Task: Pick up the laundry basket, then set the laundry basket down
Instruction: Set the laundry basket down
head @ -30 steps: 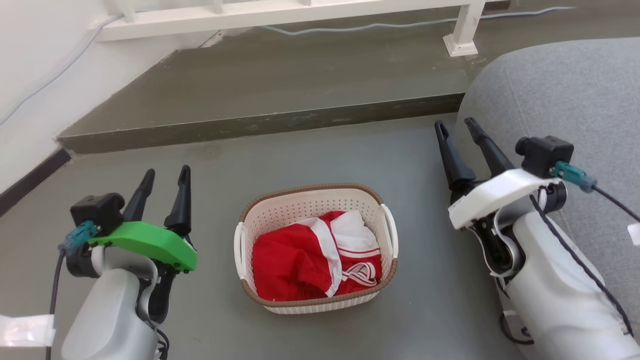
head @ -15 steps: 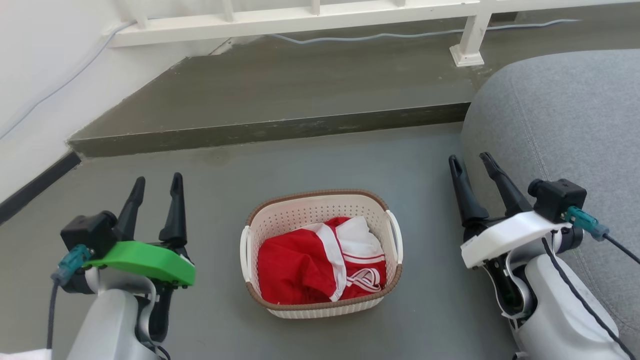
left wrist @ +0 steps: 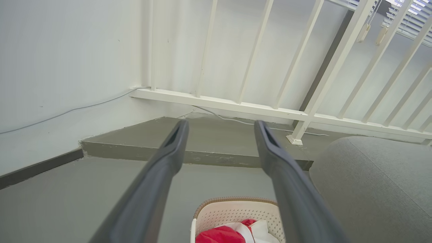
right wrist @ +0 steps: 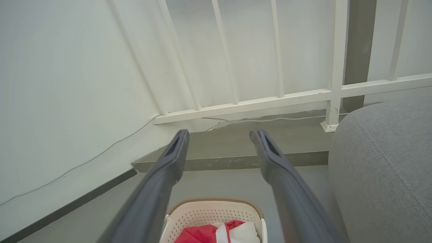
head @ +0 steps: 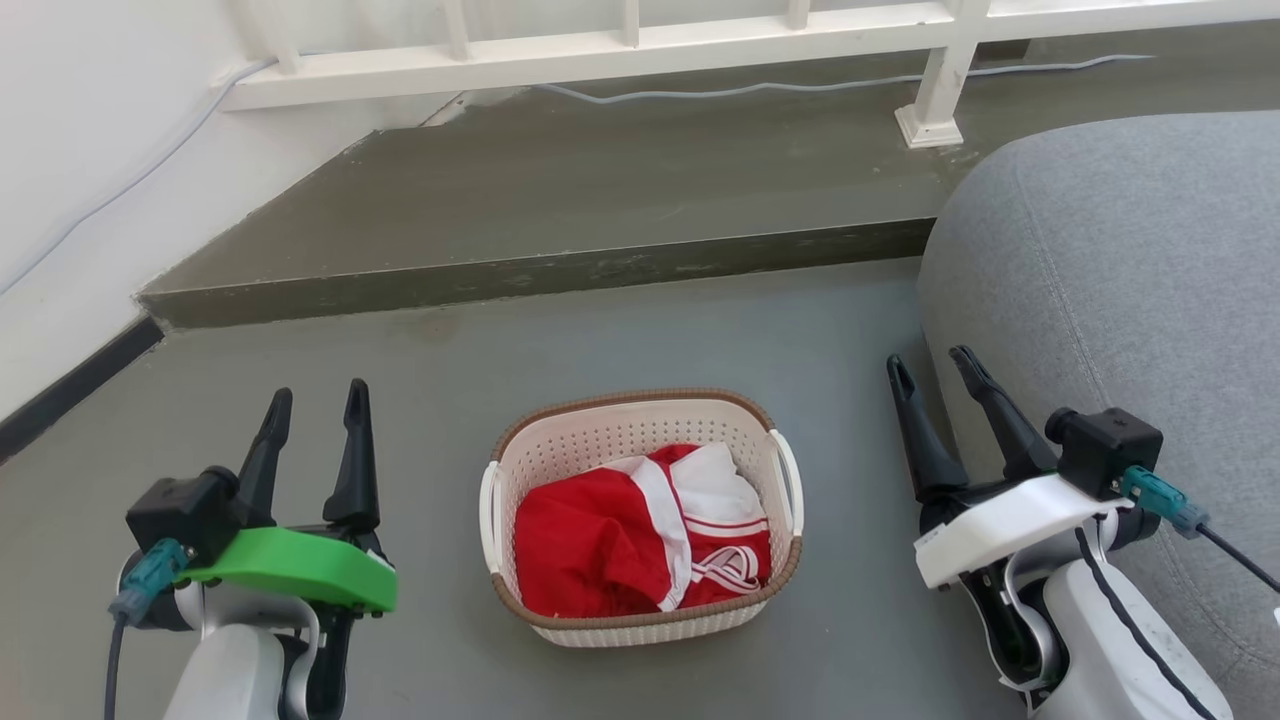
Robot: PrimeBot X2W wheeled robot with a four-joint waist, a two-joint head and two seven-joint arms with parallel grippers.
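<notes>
A bare grey floor [head: 640, 330] runs up to a low raised step [head: 560, 200] and a white railing [head: 620, 55] against a pale wall. The left gripper [head: 318, 392] hangs with its two dark fingers spread apart and nothing between them, off the left side of the laundry basket [head: 600, 435] and clear of its left loop handle [head: 487, 505]. The right gripper [head: 930, 358] is likewise parted and empty, off the basket's right side and apart from its right loop handle [head: 790, 480]. Both pairs of fingers point away from the robot, past the basket toward the step. The cream perforated basket with its brown woven-look rim sits upright on the floor between the two grippers, touched by neither. In each wrist view only its far end shows at the bottom edge, below and between the open fingers. A crumpled red and white garment [head: 600, 540] lies inside the basket. A grey upholstered seat [head: 1130, 280] bulks to the basket's right, just beyond the right gripper. A thin pale cable [head: 700, 92] trails along the step beyond the basket, under the railing.
</notes>
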